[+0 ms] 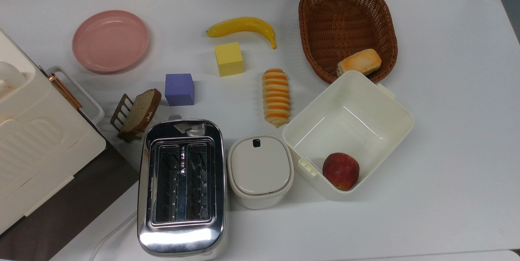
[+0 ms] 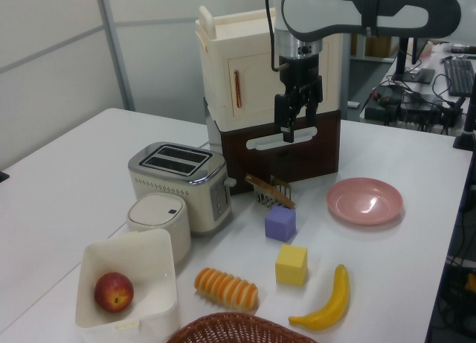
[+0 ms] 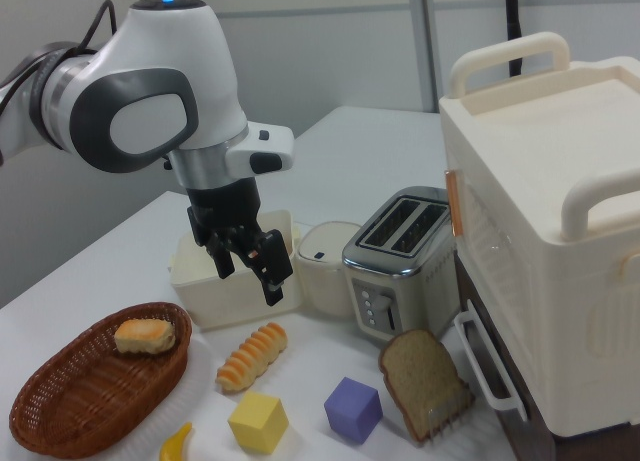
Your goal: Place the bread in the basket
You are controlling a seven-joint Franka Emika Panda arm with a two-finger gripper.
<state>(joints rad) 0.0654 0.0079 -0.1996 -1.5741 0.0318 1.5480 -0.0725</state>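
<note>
Currently tool [image 3: 248,263] open, empty, hanging high above table; bread [image 3: 251,355] lies below, apart.

The arm reached in high, its white and grey upper link lying roughly level, with the wrist turned straight down at 6 o'clock. The pincer [image 3: 246,266] hung in the air well above the worktop, gripping nothing. In the right view its two dark fingers [image 3: 272,273] stood a little apart, pointing down toward 5 o'clock.
</note>
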